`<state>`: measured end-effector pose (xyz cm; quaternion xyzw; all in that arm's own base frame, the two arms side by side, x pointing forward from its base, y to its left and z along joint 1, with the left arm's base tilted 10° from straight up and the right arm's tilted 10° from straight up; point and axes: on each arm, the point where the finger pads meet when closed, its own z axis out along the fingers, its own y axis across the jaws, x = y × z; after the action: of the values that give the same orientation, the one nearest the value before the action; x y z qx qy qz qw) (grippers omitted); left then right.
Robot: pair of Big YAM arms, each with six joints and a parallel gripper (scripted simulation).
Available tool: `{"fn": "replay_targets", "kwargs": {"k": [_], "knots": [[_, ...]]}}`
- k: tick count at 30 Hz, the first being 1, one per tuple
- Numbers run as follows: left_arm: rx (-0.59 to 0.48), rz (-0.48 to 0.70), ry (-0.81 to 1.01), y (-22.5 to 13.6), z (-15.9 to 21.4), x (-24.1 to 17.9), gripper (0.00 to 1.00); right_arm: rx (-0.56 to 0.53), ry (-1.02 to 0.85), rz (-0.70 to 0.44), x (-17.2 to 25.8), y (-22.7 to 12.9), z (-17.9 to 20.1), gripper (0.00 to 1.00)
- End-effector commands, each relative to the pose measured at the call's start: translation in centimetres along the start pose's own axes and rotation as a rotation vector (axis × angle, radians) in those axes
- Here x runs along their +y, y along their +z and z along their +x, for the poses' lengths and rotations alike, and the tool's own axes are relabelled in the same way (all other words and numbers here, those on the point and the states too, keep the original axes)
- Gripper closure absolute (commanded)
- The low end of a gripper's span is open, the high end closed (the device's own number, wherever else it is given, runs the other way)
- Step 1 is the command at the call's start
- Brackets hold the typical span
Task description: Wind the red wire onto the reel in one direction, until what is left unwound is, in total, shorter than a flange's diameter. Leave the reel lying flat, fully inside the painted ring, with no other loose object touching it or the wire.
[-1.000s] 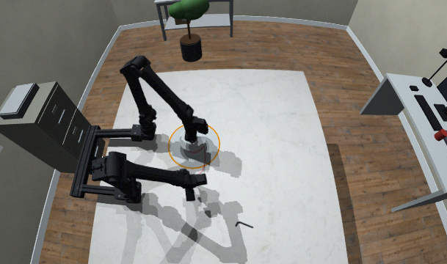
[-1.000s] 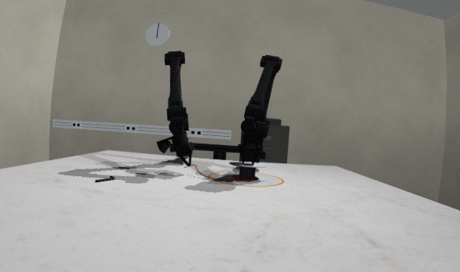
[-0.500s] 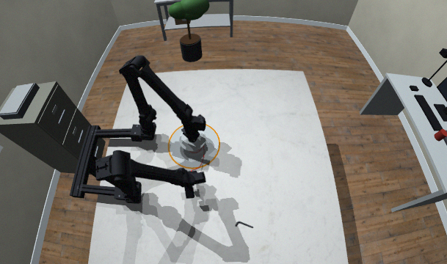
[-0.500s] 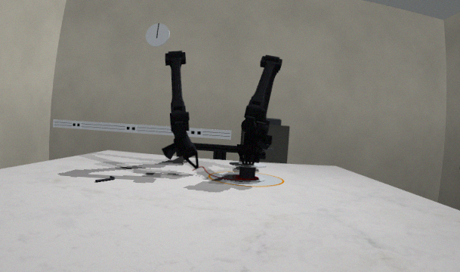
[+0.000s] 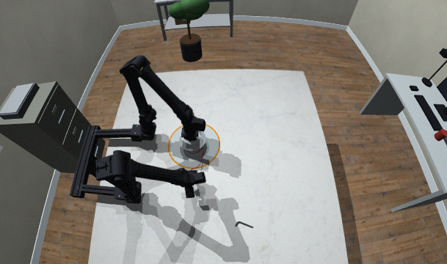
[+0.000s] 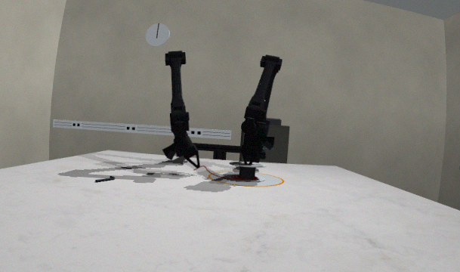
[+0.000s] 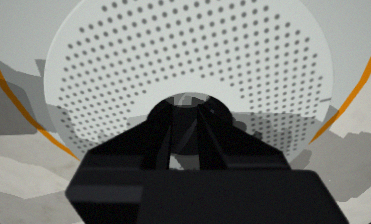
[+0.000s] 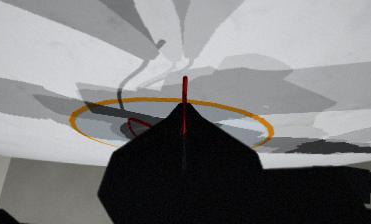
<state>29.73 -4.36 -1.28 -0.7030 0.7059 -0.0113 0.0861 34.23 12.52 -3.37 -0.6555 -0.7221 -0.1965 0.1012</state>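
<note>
Although the lettering was sought first, only a small mark on the right arm [image 5: 114,166] [image 6: 180,128] was found, too small to be read. One reel [image 5: 197,148] [image 6: 248,172] [image 7: 186,30], one red wire [image 5: 202,158] [image 6: 205,166] [image 8: 185,87], one painted ring [image 5: 219,144] [image 6: 283,181] [image 7: 7,91] [image 8: 273,132] and one dark bent rod [image 5: 244,224] [image 6: 105,179] were counted on the worktop [image 5: 274,147] [image 6: 230,227] [image 8: 311,30]. Rows of small holes were shown across the reel's pale upper flange, and red was seen low around its dark hub. The reel was set flat inside the ring, with a band of surface left between flange and orange line. The left pincer [image 5: 189,141] [image 6: 250,163] [image 7: 184,111] was pointed down at the hub's centre, its fingers a little apart with a narrow gap between them. By the right pincer [image 5: 189,172] [image 6: 198,166] [image 8: 184,110], tilted toward the reel, the wire was clamped between fingers pressed together; from there its loose span was led in a curve over the ring's edge to the reel. The rod was placed well apart from both, outside the ring, with open worktop between, and wide room was left toward the far edge.
</note>
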Motion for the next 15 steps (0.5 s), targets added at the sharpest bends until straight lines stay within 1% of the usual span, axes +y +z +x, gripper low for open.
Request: {"fn": "replay_targets", "kwargs": {"k": [1, 2, 7, 10, 12, 14, 15], "knots": [[-0.025, -0.019, -0.238, 0.45, -0.31, 0.16, 0.83, 0.004, 0.007, -0.016, 1.00, 0.05, -0.34, 1.00], [-0.025, -0.019, -0.238, 0.45, -0.31, 0.16, 0.83, 0.004, 0.007, -0.016, 1.00, 0.05, -0.34, 1.00], [-0.025, -0.019, -0.238, 0.45, -0.31, 0.16, 1.00, 0.004, 0.012, -0.016, 1.13, -0.04, -0.53, 1.00], [-0.024, -0.020, -0.187, 0.45, -0.31, 0.16, 1.00, 0.004, 0.015, -0.016, 1.19, -0.09, -0.57, 1.00], [-0.023, -0.021, -0.035, 0.45, -0.31, 0.16, 1.00, 0.004, 0.016, -0.016, 1.23, -0.11, -0.57, 1.00], [-0.020, -0.023, 0.219, 0.45, -0.31, 0.16, 1.00, 0.004, 0.016, -0.016, 1.26, -0.13, -0.56, 1.00], [-0.019, -0.017, 0.271, 0.45, -0.31, 0.16, 1.00, 0.004, 0.016, -0.016, 1.28, -0.14, -0.56, 1.00]]}}
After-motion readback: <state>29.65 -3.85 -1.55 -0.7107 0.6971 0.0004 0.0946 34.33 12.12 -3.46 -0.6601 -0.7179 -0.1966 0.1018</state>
